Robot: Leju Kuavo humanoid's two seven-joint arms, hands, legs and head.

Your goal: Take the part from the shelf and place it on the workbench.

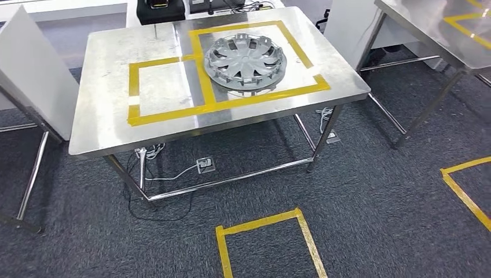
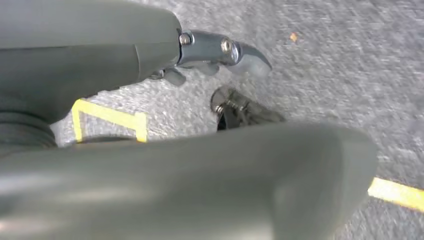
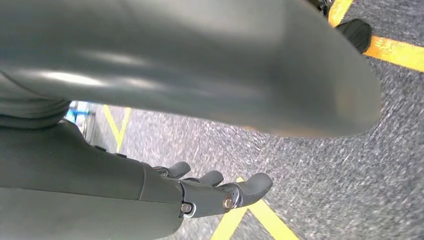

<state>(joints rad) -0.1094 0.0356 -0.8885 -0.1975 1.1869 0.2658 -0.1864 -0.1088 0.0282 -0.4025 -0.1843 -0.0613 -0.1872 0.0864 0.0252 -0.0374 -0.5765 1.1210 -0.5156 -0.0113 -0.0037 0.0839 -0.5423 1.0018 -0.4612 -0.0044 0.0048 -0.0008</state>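
Hubcap [image 1: 248, 61] flat on steel desk [image 1: 110, 116], inside larger yellow tape square [image 1: 262, 92], smaller taped square beside it. Second desk [image 1: 428, 23] off right, white panel [image 1: 35, 75] left, cables [image 1: 173, 174] under the frame. Left hand [image 2: 220, 55] and right hand [image 3: 210, 192] over grey carpet [image 1: 370, 214], fingers apart, holding nothing.

Head view: looking forward and down from high up at the steel workbench [image 1: 116, 124], a bit back from it, with grey carpet [image 1: 376, 202] and yellow floor tape [image 1: 263, 223] below its near edge. Both wrist views: super close behind each hand, left hand [image 2: 220, 50] and right hand [image 3: 220, 192], pointing down at the floor. Shared bit between all three is pretty much just that carpet and tape.
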